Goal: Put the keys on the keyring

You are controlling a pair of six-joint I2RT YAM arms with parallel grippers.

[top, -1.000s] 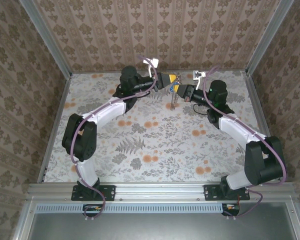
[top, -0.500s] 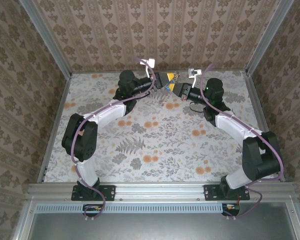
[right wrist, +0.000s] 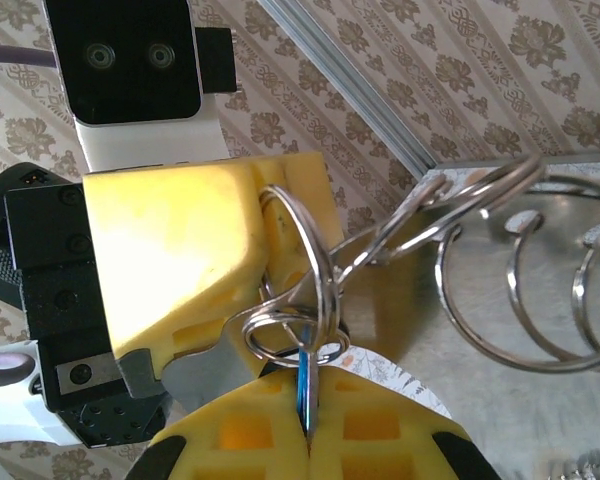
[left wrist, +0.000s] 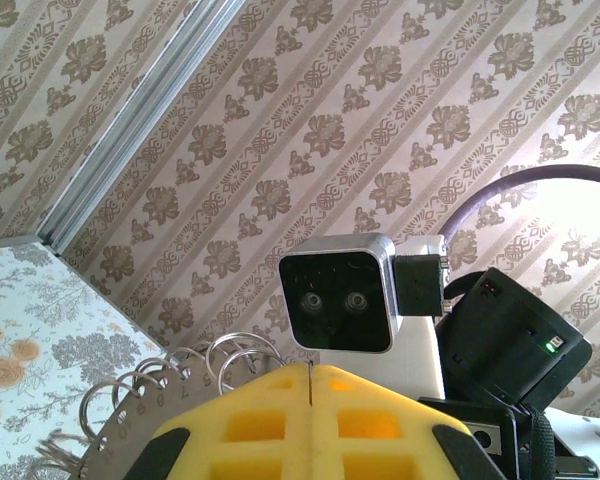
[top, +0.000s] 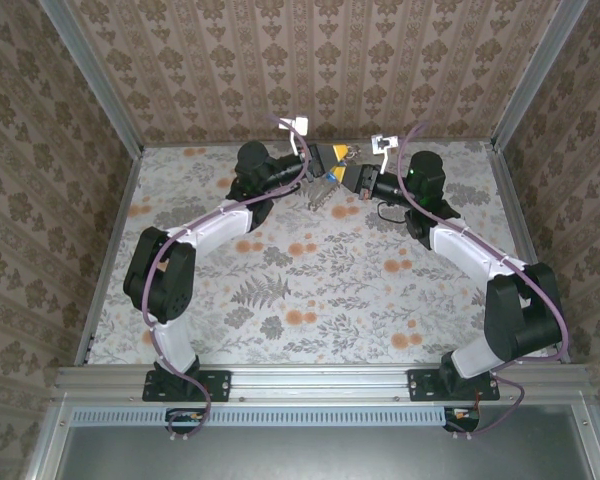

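From their bases at the near edge, both arms reach to the far middle of the floral table [top: 310, 290]. There the right gripper [right wrist: 306, 425] presses its yellow pads together on the blue key [right wrist: 305, 385], held edge-on. Just beyond, the left gripper [left wrist: 310, 395] is clamped on the keyring [right wrist: 298, 300], whose small loops circle the key's top. Its chain of rings [left wrist: 170, 375] dangles above the table.

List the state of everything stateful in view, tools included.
left tool: shut on the thin metal keyring.
right tool: shut on the small blue key.
thin metal keyring: lifted, bunched between both tools.
small blue key: upright, edge-on in the pads, tip at a small ring; threading unclear.
grey plate with large wire rings: hanging beside the tools.
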